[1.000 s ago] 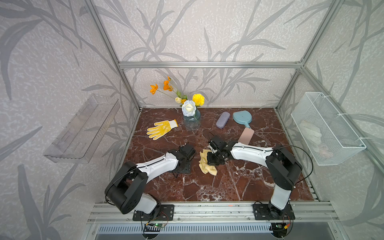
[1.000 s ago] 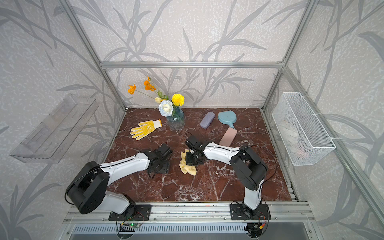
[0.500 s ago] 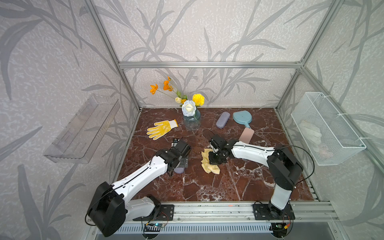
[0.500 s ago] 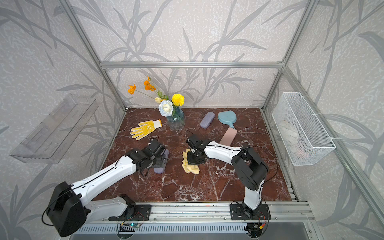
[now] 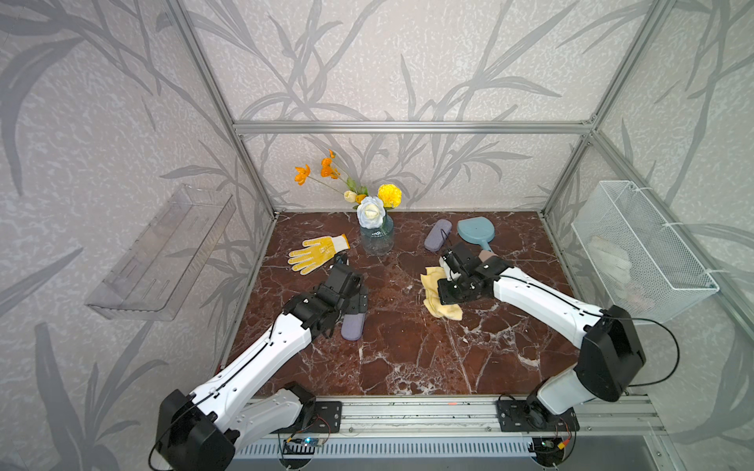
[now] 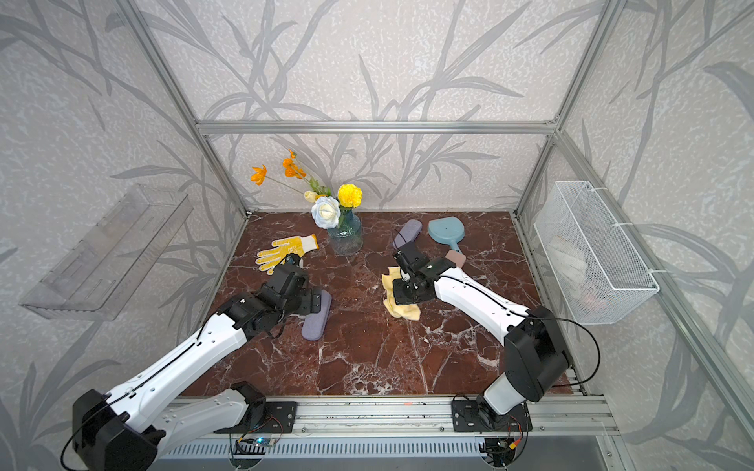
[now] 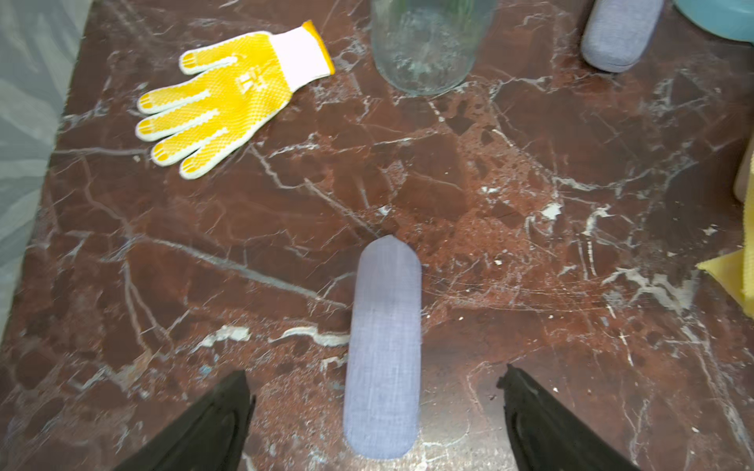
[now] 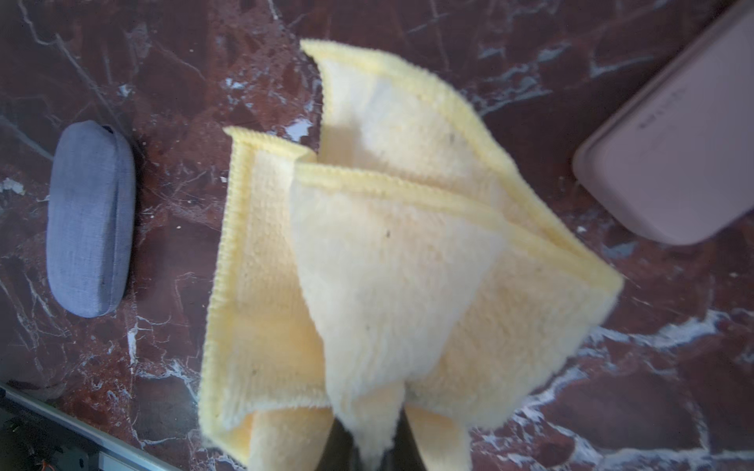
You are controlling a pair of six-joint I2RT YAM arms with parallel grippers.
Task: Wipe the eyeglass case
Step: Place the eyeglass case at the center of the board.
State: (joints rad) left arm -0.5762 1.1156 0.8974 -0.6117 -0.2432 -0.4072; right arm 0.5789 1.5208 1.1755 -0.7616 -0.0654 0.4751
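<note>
Left gripper (image 7: 373,371): jaws spread wide, one either side of the near end of the eyeglass case (image 7: 383,346), clear of it, holding nothing. A second ago they were set closer and this arm was lower, down at the case; so the case has been set down and released. The case lies flat on the marble table (image 5: 408,359), left of centre, long axis pointing away from the arm. Right gripper (image 8: 367,456): closed tight on a fold of the yellow cloth (image 8: 387,265), which hangs below it. It has drawn off rightward, so cloth and case are now well apart. Judgement: the wiping pass is over or paused, since nothing touches the case. Room: the front strip of the table is bare, as is the stretch between case and cloth, so either arm can retreat freely. Further back it tightens. The pink case (image 8: 673,142) lies just beside the cloth. The yellow glove (image 5: 316,253) and glass vase (image 5: 376,240) lie beyond the left gripper. A second grey case (image 5: 437,235) and a blue hand mirror (image 5: 475,233) lie near the back wall.
</note>
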